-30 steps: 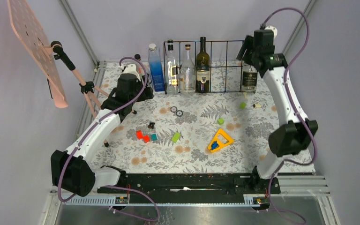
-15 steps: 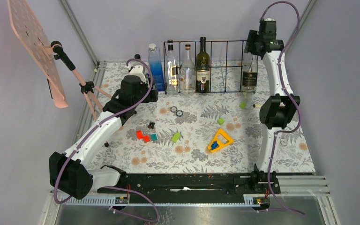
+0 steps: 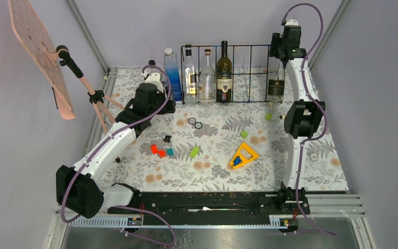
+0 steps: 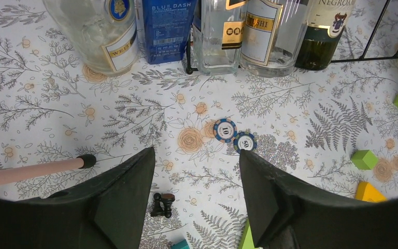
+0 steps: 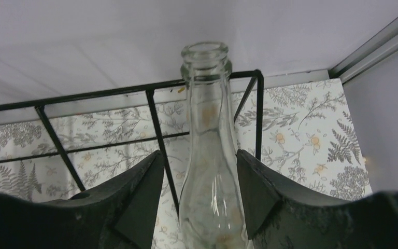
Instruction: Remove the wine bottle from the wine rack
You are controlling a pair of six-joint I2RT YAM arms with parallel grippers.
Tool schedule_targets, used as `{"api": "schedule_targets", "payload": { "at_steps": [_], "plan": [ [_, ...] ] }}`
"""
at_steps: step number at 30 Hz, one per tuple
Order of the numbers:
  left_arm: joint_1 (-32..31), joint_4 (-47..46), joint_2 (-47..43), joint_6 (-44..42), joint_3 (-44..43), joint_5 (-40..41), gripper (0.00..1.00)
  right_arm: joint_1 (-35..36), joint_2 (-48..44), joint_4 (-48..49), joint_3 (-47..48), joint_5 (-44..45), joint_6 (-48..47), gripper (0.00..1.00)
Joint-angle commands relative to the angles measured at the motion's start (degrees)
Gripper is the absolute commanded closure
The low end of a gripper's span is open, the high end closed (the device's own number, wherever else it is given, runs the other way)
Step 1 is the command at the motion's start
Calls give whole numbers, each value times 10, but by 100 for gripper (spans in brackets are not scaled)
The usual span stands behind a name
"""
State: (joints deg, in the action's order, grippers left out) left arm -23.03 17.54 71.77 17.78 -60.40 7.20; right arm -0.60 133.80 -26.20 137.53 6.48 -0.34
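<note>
Clear glass wine bottle (image 5: 210, 155) by thin black wire rack (image 5: 149, 93), right jaws apart around its smooth neck, left jaws apart, empty.

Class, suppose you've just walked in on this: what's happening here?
The right gripper is up at the right end of the wine rack, its fingers either side of a clear bottle at the neck. A gap shows on one side, so it isn't clamped. The bottle stands upright. The left gripper hangs open and empty over the table near two poker chips. A dark bottle stands in the rack.
</note>
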Motion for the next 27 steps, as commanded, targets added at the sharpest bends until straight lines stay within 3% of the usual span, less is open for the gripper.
{"api": "schedule_targets", "payload": {
  "at_steps": [1,21,24,27],
  "plan": [
    [0,-18,4,-7,-26,-15,35,-9,20,62,34,8,-14,40],
    [0,-18,-12,-20,-19,3,35,-18,80,177,29,-29,-5,43],
    [1,-18,-15,-23,-19,9,35,-19,81,187,29,-30,0,47],
    [1,-18,-15,-23,-20,10,35,-20,79,191,23,-41,0,59]
  ]
}}
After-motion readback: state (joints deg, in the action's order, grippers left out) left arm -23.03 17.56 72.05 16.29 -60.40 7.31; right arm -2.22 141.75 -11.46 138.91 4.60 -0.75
